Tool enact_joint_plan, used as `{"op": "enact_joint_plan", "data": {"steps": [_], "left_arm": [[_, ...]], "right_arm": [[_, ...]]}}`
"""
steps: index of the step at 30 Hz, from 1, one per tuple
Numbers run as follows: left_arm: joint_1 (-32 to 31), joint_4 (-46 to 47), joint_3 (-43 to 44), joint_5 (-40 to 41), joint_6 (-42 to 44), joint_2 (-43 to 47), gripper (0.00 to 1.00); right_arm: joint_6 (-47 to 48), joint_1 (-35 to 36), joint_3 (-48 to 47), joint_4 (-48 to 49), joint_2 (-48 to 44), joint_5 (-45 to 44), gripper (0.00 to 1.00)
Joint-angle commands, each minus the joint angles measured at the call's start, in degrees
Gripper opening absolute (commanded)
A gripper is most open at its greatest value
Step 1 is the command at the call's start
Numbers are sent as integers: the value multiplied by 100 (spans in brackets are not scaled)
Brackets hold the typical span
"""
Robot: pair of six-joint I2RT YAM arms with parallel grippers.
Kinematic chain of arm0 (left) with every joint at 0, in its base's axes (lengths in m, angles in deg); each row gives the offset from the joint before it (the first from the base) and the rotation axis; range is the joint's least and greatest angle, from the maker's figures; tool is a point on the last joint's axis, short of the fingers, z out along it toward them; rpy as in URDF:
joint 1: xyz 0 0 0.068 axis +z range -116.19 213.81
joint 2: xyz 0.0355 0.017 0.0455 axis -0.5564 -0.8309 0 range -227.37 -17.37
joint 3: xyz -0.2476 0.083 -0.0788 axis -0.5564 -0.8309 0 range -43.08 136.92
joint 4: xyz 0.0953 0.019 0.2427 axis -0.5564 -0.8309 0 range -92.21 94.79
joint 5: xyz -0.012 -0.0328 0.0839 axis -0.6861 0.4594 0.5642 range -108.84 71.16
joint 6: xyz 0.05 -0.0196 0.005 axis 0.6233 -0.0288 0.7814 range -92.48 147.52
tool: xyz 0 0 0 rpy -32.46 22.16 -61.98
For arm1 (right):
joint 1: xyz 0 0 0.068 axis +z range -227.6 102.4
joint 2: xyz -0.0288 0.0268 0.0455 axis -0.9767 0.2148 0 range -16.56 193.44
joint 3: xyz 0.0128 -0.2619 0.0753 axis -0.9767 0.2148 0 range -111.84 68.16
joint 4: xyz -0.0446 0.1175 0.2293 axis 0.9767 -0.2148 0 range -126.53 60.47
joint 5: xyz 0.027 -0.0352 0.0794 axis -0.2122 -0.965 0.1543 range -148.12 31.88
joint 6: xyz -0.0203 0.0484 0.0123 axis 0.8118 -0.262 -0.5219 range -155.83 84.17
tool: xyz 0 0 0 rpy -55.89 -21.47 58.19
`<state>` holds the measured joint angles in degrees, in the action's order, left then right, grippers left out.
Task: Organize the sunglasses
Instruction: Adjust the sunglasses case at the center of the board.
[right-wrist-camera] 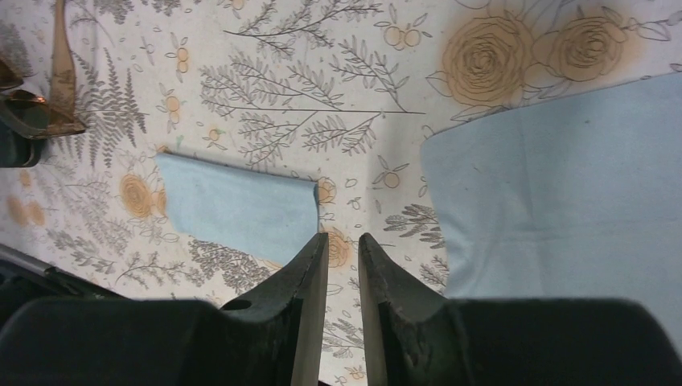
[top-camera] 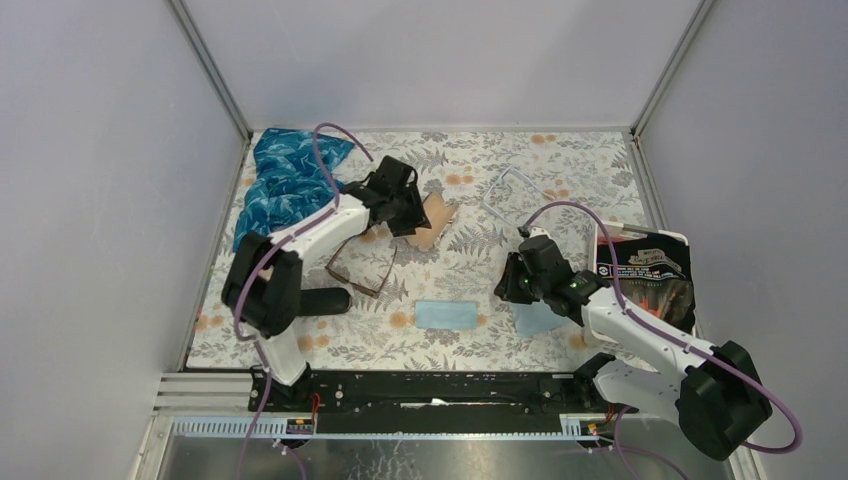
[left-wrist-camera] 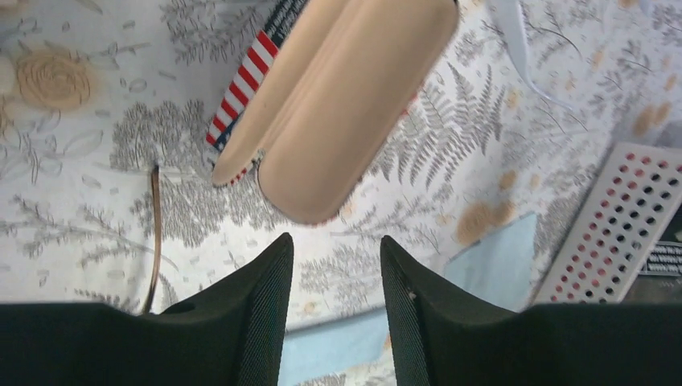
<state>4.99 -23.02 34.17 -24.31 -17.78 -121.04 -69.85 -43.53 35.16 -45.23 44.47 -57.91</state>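
Note:
The sunglasses (top-camera: pixel 360 266), with brown-tinted lenses and a thin dark frame, lie unfolded on the floral table cover, left of centre. One slim arm of the sunglasses (left-wrist-camera: pixel 155 233) shows in the left wrist view. A lens corner of the sunglasses (right-wrist-camera: pixel 39 112) shows at the top left of the right wrist view. My left gripper (top-camera: pixel 405 214) (left-wrist-camera: pixel 334 239) is open and holds nothing, just short of a tan case (left-wrist-camera: pixel 346 104) with flag-striped lining. My right gripper (top-camera: pixel 511 285) (right-wrist-camera: pixel 342 235) hovers low over the cover, its jaws a narrow gap apart with nothing between them.
A black oval case (top-camera: pixel 325 300) lies beside the sunglasses. Clear-framed glasses (top-camera: pixel 515 193) rest at the back centre. A folded light-blue cloth (top-camera: pixel 447 314) (right-wrist-camera: pixel 241 211) and a second cloth (right-wrist-camera: pixel 563 185) lie near the front. A printed box (top-camera: pixel 645 272) sits at the right, a blue patterned fabric (top-camera: pixel 285 175) at the back left.

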Motion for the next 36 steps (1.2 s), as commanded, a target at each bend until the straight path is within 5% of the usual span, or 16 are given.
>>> {"op": "enact_joint_plan", "data": {"steps": [1, 14, 25, 36], "left_arm": [[-183, 280, -567, 184, -225, 755, 50], [-1143, 631, -2094, 391, -755, 1636, 59], [-689, -459, 1396, 1014, 657, -885, 63], [-142, -22, 2014, 267, 260, -2018, 57]], "right_arm": [[-233, -23, 126, 411, 61, 460, 28], [-812, -23, 715, 1256, 558, 1299, 32], [-718, -25, 415, 838, 181, 969, 33], [-805, -27, 678, 474, -340, 710, 34]]}}
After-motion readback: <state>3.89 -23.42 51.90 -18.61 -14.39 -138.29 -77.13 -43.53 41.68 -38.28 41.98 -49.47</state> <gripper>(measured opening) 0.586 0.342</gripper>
